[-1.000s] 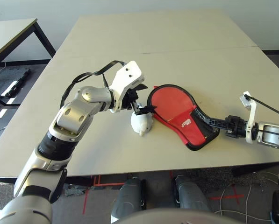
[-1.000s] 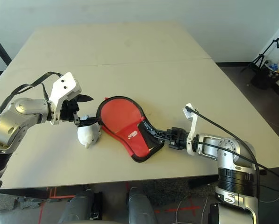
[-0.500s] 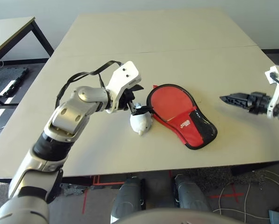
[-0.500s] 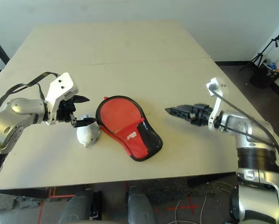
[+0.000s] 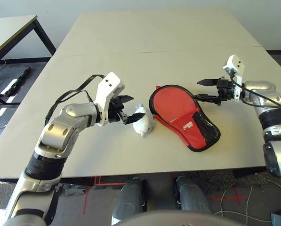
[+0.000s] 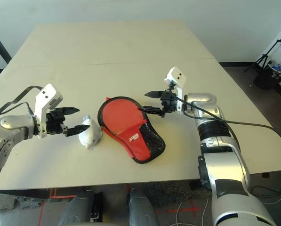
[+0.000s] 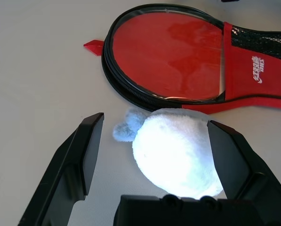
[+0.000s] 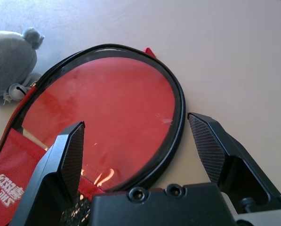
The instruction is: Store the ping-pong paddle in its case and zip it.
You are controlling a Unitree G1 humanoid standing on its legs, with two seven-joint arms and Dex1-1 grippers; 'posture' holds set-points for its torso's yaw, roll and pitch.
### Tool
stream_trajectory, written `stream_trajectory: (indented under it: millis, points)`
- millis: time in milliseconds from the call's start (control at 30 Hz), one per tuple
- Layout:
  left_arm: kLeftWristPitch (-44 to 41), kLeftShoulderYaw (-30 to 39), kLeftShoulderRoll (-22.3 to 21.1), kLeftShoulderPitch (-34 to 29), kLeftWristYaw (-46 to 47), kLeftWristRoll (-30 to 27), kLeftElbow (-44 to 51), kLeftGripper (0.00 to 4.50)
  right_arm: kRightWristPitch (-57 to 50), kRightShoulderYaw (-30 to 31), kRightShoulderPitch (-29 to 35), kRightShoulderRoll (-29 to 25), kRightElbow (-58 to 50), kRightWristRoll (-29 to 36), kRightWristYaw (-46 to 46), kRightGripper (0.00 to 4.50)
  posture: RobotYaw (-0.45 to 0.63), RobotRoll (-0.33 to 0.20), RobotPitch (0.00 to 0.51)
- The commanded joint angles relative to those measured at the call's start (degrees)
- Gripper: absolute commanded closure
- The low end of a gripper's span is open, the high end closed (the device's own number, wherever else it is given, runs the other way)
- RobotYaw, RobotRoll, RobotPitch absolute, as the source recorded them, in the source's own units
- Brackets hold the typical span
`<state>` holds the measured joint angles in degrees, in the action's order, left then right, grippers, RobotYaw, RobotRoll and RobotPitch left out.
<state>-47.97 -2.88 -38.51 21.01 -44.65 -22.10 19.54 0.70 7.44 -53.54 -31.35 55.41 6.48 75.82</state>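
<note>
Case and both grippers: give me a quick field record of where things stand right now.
case: flat on the table, round end toward the white plush toy, red face with mesh and logo up
zip: black edging runs round the round end; whether fully shut cannot be told
paddle: not seen apart from the case
white plush toy: on the table, beside the case's round end
left gripper: open, fingers either side of the toy, not clamped
right gripper: open, over the case's far edge
</note>
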Motion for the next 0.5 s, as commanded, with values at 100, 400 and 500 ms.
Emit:
stream_trajectory:
  millis: [100,400,500]
  points:
    - [-0.2,0.4,-0.2,-1.2,0.3,-1.1,1.0,0.0,5.7,2.4,-0.9,2.8,6.2,-5.1,-0.1,0.01,0.06,0.0,0.092]
    - [-0.8,-0.7,-0.4,-1.7,0.5,-1.4,1.7,0.0,9.2,3.6,-0.7,5.1,11.4,-10.3,-3.9,0.01,0.06,0.0,0.098]
    - [-2.3,-0.4,0.0,-1.1,0.9,-2.2,1.6,0.0,9.9,3.7,-0.4,5.5,12.0,-11.2,-4.5,0.01,0.07,0.0,0.101]
